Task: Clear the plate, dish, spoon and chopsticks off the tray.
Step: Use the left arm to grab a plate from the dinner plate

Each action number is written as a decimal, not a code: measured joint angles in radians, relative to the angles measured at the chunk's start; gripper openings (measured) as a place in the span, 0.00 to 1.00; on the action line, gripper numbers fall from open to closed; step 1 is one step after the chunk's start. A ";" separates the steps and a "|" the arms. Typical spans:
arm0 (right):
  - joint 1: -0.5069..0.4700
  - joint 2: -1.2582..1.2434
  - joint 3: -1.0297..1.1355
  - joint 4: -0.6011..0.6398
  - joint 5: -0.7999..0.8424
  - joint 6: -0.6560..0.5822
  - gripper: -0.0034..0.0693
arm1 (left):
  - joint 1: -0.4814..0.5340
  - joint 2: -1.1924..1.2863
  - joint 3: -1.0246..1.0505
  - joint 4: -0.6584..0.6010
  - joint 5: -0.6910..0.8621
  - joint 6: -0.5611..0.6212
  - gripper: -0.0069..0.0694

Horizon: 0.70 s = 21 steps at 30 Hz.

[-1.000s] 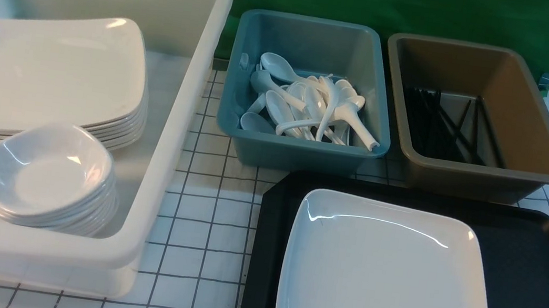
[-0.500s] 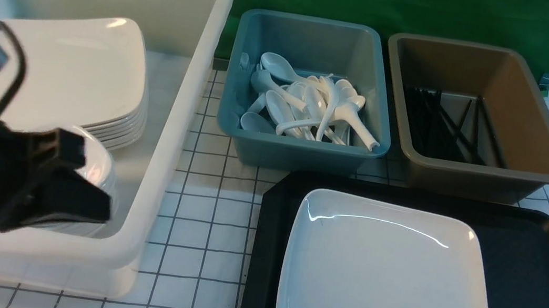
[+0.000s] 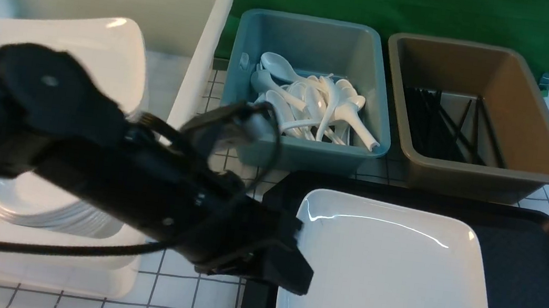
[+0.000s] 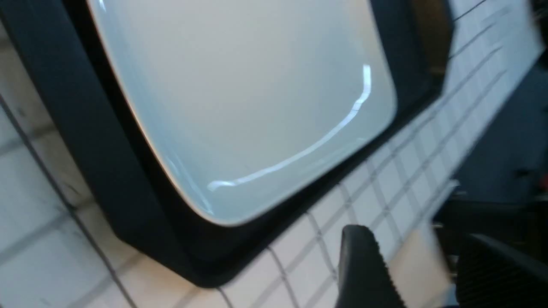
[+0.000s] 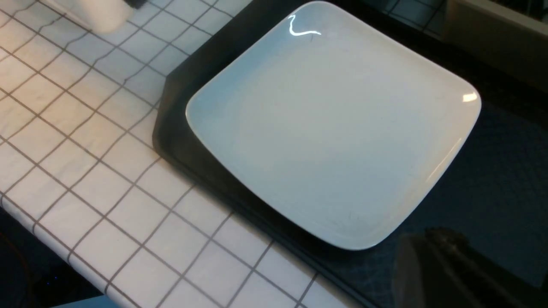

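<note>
Green cloth backs a white tiled surface (image 3: 203, 208) that carries a white tub (image 3: 193, 85), a blue bin (image 3: 301, 152) of spoons (image 3: 312, 108), a brown bin (image 3: 483, 179) of chopsticks (image 3: 448, 126) and, nearest the robot, the black tray (image 3: 526, 293). Only the plate (image 3: 386, 274) lies on the tray, flat and toward its left side. No dish, spoon or chopsticks are left there.

A second ago the front view showed no arm at all. Half a second ago the left arm hung low over the dish stack (image 3: 49, 209) in the tub. It has since swung right, across the tub's wall, and its tip now sits at the plate's near left edge. The left end effector (image 4: 417, 256) stands wide with nothing between its fingers (image 4: 359, 256). The wrist view shows it over the tiles just off the tray's corner, not yet touching the plate. The right end effector (image 5: 445, 261) is closed and empty, hovering above the tray beside the plate.

By the look of it the smaller items are sorted and the plate is the last piece. A grasp on its upturned rim seems the step in hand. The glossy, shallow edge could slip.
</note>
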 joint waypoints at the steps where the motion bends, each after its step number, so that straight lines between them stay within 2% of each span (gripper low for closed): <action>1: 0.000 0.000 0.000 0.000 0.000 0.000 0.11 | -0.012 0.023 -0.033 0.047 -0.008 -0.011 0.52; 5: 0.000 0.000 0.000 0.000 0.000 0.001 0.11 | -0.019 0.098 -0.137 0.148 -0.014 -0.042 0.56; 9: 0.000 0.000 0.000 -0.001 0.000 0.001 0.12 | -0.019 0.229 -0.281 0.299 0.031 -0.154 0.58; 14: 0.000 0.000 0.000 -0.001 0.000 0.001 0.13 | -0.019 0.352 -0.392 0.336 0.115 -0.181 0.58; 21: 0.000 0.000 0.000 -0.001 0.000 0.001 0.14 | -0.019 0.476 -0.491 0.378 0.121 -0.184 0.58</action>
